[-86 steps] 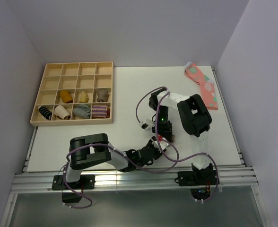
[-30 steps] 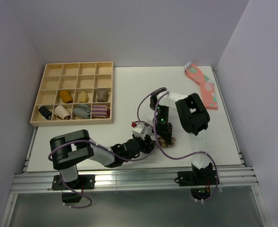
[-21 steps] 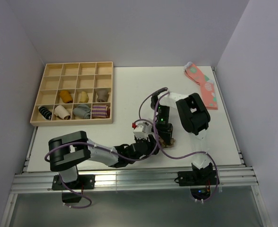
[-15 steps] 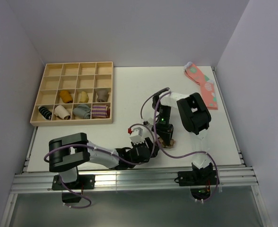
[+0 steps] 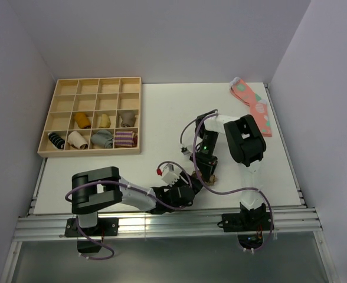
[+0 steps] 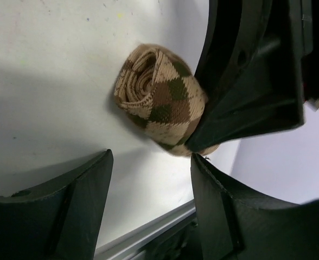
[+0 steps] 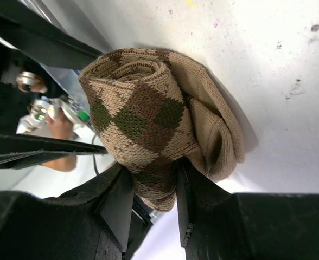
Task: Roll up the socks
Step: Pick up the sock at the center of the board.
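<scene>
The socks (image 7: 148, 119) are already a tight tan roll with brown diamonds, lying on the desk (image 5: 156, 106). The right pincer (image 7: 151, 189) pinches the roll across one end, with the spiral facing out from its fingers. A loose fold of plain tan fabric bulges beside the roll, next to that grip. Your left pincer (image 6: 148, 162) is spread wide and holds nothing. The roll sits just ahead of its fingertips, apart from them.

To my eye the step in hand is securing the roll so it does not unwind.
- Leave the right pincer clamped while you bring the left one in.
- Aim the left fingers at the free, spiral end, one on each flank of the roll.
- Close there before anything lets go, or the spring in the knit will likely open the coil.
- That loose fold is probably what has to be pulled over the roll, so do not trap it under a finger.

What crowds you is the right pincer itself. Its dark body touches the roll on the side nearest your left pincer's inner finger, so there is little room there.
- Purple cables (image 5: 232, 191) loop close around both pincers and could snag on a wide swing.
- The wooden tray (image 5: 91, 152) of rolled socks lies well off beyond the left pincer.
- The pink spotted socks (image 5: 253, 106) lie well beyond the right pincer — neither is in your way.
</scene>
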{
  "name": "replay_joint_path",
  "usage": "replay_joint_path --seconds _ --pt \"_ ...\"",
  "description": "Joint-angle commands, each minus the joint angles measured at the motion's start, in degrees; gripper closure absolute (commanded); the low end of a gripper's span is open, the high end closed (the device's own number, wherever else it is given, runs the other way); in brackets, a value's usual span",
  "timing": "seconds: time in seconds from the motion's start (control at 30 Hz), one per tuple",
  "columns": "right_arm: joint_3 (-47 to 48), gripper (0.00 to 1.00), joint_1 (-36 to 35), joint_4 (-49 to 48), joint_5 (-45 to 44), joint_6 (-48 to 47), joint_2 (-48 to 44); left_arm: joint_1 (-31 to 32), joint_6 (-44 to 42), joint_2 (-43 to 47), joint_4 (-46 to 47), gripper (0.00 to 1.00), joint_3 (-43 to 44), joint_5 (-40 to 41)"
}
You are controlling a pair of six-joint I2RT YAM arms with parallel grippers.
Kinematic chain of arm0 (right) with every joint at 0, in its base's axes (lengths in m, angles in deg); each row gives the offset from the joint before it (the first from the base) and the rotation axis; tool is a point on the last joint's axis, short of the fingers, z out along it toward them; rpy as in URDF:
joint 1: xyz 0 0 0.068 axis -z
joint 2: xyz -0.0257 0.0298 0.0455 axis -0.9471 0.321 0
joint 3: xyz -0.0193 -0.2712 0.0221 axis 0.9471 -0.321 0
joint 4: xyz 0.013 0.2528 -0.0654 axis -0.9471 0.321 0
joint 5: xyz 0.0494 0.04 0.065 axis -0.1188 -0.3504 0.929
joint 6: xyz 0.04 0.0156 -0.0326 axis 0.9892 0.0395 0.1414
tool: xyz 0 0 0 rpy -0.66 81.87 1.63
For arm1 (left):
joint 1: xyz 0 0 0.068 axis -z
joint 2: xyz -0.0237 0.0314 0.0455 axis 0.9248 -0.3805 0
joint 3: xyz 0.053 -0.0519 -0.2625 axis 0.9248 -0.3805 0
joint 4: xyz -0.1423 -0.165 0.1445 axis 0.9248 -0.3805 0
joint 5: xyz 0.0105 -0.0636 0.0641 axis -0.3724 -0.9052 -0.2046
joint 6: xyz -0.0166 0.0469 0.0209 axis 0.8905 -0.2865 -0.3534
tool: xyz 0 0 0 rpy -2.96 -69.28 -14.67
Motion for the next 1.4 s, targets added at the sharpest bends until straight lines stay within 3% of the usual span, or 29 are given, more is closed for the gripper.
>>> replay_joint_path --seconds 0.0,0.43,0.9,1.37 --pt "-1.3 0.75 0.7 -11.1 2.3 0.1 0.6 0.2 9.7 -2.0 -0.8 0.34 -0.6 3.7" --pt "-1.1 0.77 4.0 -8.1 8.1 -1.5 1.7 -1.3 21.0 -6.3 -1.1 0.34 -0.1 6.5" --pt "-0.2 0.78 4.9 1.9 15.9 -9.3 2.5 -2.8 22.5 -7.0 1.1 0.35 -1.1 9.8" --pt "-2.9 0.78 5.5 2.3 17.0 -10.5 1.0 -3.1 21.1 -5.3 4.1 0.37 -4.3 15.9"
